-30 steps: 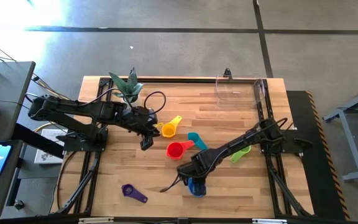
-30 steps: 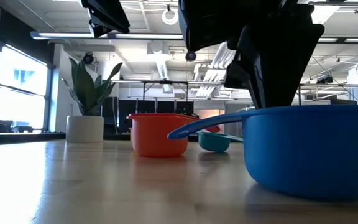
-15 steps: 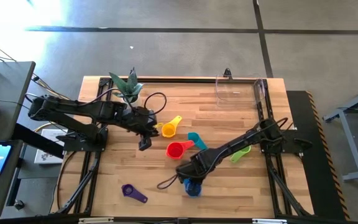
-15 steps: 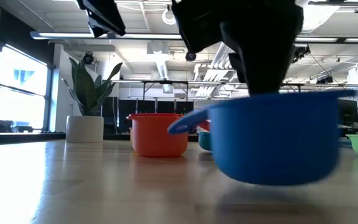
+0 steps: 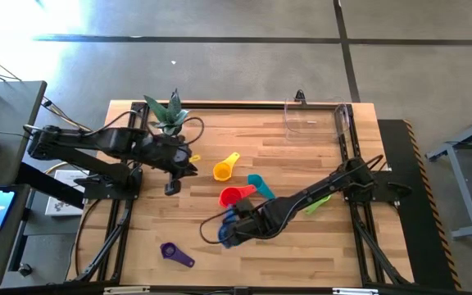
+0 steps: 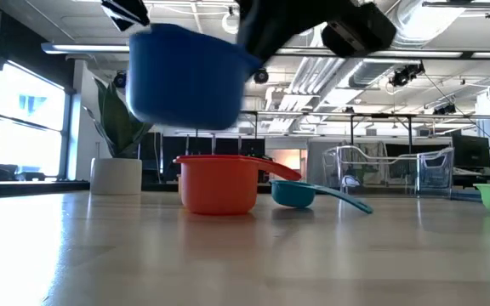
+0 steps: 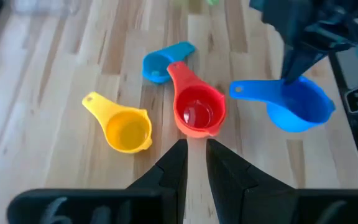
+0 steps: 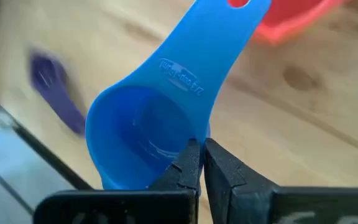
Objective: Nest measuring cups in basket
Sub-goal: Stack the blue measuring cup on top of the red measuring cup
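Note:
The blue measuring cup hangs in the air in my right gripper, which is shut on it above the table's near middle; the low view shows the blue cup well off the table. The red cup, teal cup, yellow cup, green cup and purple cup rest on the wood. The clear basket stands at the far edge. My left gripper hovers slightly open, left of the yellow cup. No orange cup shows. My right gripper pinches the blue cup's bowl wall right beside the root of the handle, one finger on the inner side and the other outside. The cup is lifted clear of the table, and its handle points away from the fingers.
A white-potted plant stands at the far left, close to the left arm. The red, teal and yellow cups cluster mid-table. Bare wood lies between the cluster and the basket.
My right gripper has raised the blue cup off the table and carried it toward the left, the cup now hanging clear where it earlier sat on the wood. My left gripper has drawn back toward the table's left edge.

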Controlling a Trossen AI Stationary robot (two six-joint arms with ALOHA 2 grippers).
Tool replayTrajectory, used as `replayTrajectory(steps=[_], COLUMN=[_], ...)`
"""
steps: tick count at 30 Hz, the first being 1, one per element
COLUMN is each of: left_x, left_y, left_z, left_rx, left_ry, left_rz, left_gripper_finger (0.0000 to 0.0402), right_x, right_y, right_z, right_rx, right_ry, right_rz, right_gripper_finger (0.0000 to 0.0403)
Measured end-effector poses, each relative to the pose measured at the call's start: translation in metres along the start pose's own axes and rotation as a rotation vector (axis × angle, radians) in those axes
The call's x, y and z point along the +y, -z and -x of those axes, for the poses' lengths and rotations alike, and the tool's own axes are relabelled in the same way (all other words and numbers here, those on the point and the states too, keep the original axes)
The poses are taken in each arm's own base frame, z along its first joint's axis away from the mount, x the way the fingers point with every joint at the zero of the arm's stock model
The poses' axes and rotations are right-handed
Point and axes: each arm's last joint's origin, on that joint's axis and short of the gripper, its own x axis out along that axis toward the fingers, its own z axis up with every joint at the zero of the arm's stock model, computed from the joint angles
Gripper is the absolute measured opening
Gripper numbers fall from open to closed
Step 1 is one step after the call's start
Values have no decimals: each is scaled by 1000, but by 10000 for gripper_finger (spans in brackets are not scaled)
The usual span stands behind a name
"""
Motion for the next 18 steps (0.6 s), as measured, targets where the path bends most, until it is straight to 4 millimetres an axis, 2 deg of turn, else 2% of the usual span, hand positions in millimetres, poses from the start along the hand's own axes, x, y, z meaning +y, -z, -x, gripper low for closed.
replayTrajectory(steps=[8,13,18], left_x=[2,2,2], left_y=[4,6,7], left_z=[29,37,40], left_rx=[-103,-129,-140], left_ry=[10,17,19], left_rz=[-19,43,52], left_gripper_finger=[49,49,49], right_x=[1,-8,-13], right_y=[10,15,13], right_z=[5,8,10], right_rx=[-264,-465,-572], right_ry=[-26,-15,-21], right_rz=[-210,-370,-483], right_gripper_finger=[0,0,0])
